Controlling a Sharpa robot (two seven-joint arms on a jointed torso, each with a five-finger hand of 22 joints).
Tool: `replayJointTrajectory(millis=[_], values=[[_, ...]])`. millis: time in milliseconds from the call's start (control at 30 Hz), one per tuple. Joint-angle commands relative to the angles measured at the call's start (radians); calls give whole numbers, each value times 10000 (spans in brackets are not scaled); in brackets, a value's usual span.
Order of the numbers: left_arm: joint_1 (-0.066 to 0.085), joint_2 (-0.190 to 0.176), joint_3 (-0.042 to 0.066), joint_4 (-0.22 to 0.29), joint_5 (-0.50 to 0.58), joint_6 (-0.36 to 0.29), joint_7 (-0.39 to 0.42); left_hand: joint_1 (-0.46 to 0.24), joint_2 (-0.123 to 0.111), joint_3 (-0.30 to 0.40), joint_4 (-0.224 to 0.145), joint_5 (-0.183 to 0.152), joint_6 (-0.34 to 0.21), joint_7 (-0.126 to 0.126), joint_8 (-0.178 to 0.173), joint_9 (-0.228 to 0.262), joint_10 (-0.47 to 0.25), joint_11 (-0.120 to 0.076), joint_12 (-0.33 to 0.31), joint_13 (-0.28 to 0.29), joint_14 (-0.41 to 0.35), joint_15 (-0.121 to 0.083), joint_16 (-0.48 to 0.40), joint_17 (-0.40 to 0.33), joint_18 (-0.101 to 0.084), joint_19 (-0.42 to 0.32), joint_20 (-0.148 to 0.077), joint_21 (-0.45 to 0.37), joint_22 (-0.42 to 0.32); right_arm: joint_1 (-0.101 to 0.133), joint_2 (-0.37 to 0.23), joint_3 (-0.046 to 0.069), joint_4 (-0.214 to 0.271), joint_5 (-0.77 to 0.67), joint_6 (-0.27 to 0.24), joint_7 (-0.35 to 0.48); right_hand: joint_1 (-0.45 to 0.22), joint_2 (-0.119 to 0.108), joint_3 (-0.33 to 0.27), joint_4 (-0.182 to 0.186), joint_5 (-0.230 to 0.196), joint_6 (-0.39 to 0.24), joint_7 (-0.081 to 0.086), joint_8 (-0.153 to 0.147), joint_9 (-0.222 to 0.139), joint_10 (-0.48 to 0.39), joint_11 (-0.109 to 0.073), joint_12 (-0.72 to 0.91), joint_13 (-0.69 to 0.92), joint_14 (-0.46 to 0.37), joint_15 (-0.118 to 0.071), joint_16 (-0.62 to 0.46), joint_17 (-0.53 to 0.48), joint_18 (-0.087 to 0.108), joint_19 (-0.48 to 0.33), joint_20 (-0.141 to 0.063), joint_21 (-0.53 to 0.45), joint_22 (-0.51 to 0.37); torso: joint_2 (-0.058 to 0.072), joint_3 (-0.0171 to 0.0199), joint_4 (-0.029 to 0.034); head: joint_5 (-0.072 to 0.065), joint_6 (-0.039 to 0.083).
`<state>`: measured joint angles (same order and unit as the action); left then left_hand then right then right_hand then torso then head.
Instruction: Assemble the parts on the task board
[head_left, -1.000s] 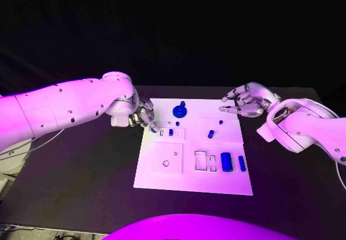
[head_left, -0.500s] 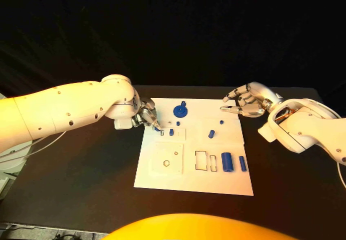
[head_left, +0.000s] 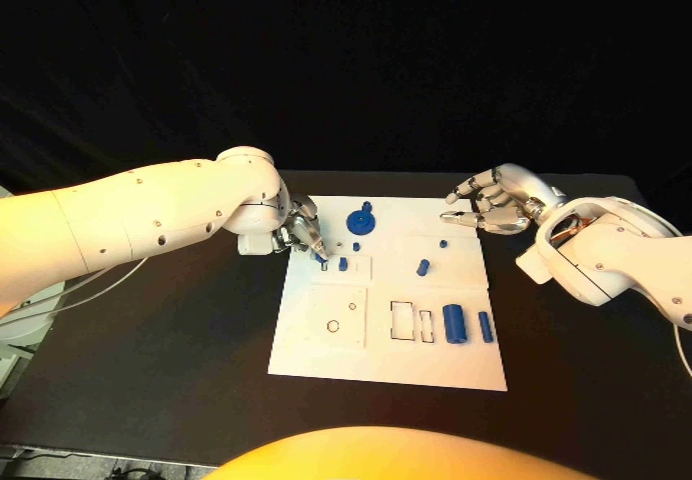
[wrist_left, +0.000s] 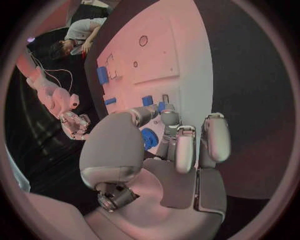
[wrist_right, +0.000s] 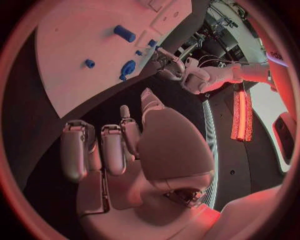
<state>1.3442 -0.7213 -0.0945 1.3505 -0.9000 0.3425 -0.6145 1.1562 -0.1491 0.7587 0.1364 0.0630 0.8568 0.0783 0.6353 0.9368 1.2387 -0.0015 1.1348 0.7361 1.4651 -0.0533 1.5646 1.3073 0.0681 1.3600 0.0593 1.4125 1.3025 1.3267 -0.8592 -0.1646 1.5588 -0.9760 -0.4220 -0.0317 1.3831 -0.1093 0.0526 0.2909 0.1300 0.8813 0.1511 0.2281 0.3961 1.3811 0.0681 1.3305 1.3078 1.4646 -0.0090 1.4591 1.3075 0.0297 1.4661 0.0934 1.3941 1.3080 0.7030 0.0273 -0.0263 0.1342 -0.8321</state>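
Observation:
The white task board (head_left: 433, 365) lies mid-table. My left hand (head_left: 296, 232) hovers at the board's far left edge and pinches a small blue peg (head_left: 317, 258) between thumb and a finger, just beside a narrow slot (head_left: 325, 266). In the left wrist view the peg (wrist_left: 161, 106) sits at the fingertips (wrist_left: 167, 117), with the blue gear-shaped part (wrist_left: 149, 139) behind them. My right hand (head_left: 490, 203) hangs over the board's far right corner, fingers loosely spread and holding nothing; its palm (wrist_right: 125, 150) shows in the right wrist view.
On the board stand the blue gear (head_left: 361, 220), short pegs (head_left: 342, 264) (head_left: 421, 268), and two blue cylinders (head_left: 454, 323) (head_left: 485, 327) at the right. A square inset with a hole (head_left: 333, 326) lies at the near left, and rectangular slots (head_left: 402, 320) lie near the middle.
My left hand has edged to the right and a little nearer, carrying the blue peg onto the board's edge by the slot. The right hand has stayed put.

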Motion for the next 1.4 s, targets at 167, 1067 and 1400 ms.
replayJointTrajectory(millis=[167,1067,1400], values=[[13,196,-6,-193,-158,918,-64,21,-99,1855,-1771,58,112,-21,57,18,62,-1,-5,-2,1043,-17,43,2597,20,29,-20,5,-11,-5,7,0,-5,-93,115,27,111,7,-49,-21,38,-64,-5,65,-24,13,-11,44,734,553,0,-48,592,110,309,11,-23,1564,9,-6,2,-16,-18],[34,630,-45,-534,-758,1353,-60,23,-92,1874,-1768,47,111,-20,39,13,38,0,-45,-60,1039,-18,38,2585,22,22,-24,-1,-19,-11,55,0,-40,-93,125,37,111,7,-49,-21,38,-64,-5,65,-24,13,-11,44,734,553,0,-48,592,110,309,11,-23,1564,6,-7,9,43,-45],[42,645,-44,-636,-823,1524,-57,22,-96,1885,-1770,40,112,-19,26,12,32,1,-61,-81,1050,-18,52,2614,20,26,-27,2,-13,-15,59,0,-47,-93,114,31,111,7,-49,-21,38,-64,-5,65,-24,13,-11,44,734,553,0,-48,592,110,309,11,-23,1564,5,-13,13,52,-87]])
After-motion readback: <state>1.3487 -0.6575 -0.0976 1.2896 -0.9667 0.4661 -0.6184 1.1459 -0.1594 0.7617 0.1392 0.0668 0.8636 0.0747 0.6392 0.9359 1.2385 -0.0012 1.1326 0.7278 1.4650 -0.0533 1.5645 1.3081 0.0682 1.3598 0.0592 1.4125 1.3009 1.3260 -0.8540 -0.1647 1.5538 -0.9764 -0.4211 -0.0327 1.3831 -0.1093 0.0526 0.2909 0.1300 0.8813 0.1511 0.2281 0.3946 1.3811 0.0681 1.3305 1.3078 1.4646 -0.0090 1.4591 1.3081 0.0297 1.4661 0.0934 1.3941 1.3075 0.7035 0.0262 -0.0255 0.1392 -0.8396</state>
